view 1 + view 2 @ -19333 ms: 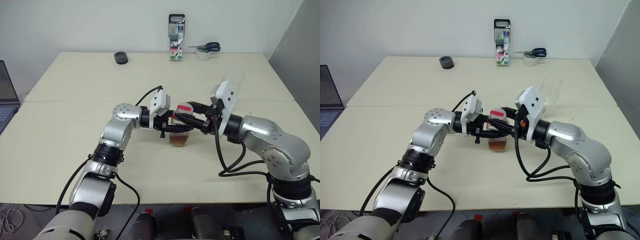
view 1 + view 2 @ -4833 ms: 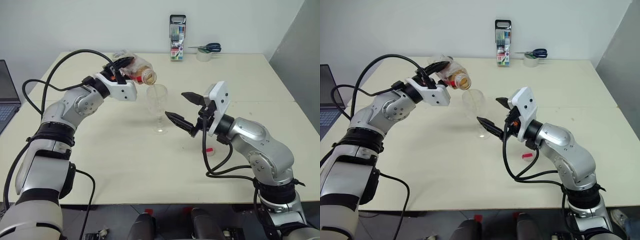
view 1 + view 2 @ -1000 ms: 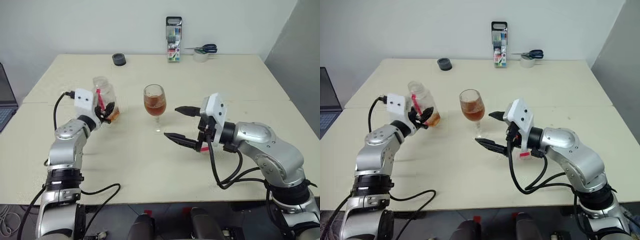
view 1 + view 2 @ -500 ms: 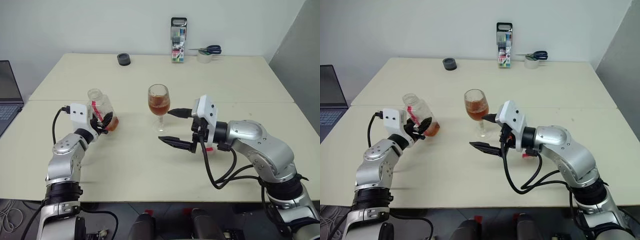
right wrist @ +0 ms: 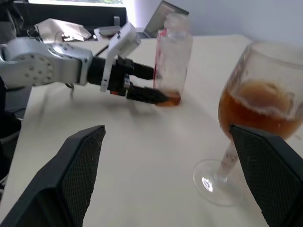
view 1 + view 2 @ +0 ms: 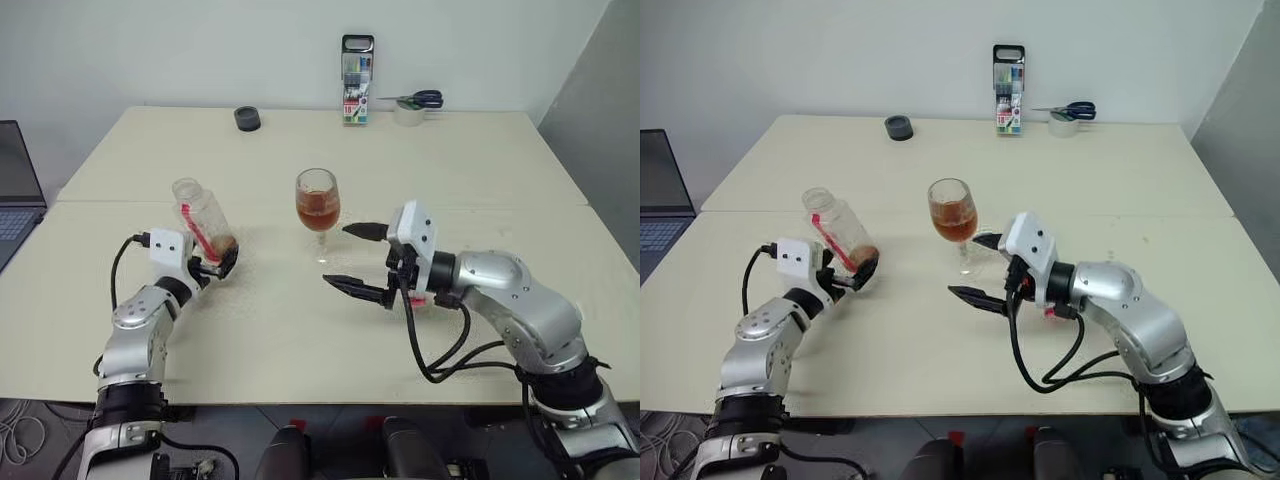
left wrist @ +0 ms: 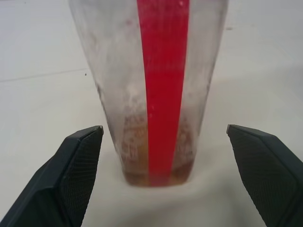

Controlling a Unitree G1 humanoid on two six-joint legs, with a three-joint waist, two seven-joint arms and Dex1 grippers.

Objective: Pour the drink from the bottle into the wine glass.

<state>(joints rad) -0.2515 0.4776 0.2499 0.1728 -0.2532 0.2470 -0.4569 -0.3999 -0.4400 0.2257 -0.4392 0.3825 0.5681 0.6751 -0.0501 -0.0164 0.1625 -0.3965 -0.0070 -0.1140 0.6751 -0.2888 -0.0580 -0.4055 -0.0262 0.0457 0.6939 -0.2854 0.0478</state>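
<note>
The pour looks essentially finished: the wine glass [image 6: 318, 205] stands upright on the table [image 6: 480, 160] with the drink [image 6: 317, 209] filling roughly the lower half of its bowl, while the bottle [image 6: 203, 228] is nearly drained, with only a thin amber remnant at its base. The bottle stands uncapped on the table, its red label strip facing the left wrist camera. The left gripper [image 6: 222, 262] has its two fingers spread wide on either side of the bottle's base; in the left wrist view there is a clear gap between each finger and the plastic, so the bottle is released rather than held, sitting between the fingers and just ahead of them. The right gripper [image 6: 362, 258] is likewise spread open and holds nothing; the glass stands just beyond its fingertips, its foot near the upper finger but apart from it. A small red piece, probably the cap [image 6: 1051, 312], lies on the table under the right wrist, though it is too hidden to be sure. What seems left is small: drawing the left fingers back from the bottle without tipping it, and perhaps recapping if that is wanted.
</note>
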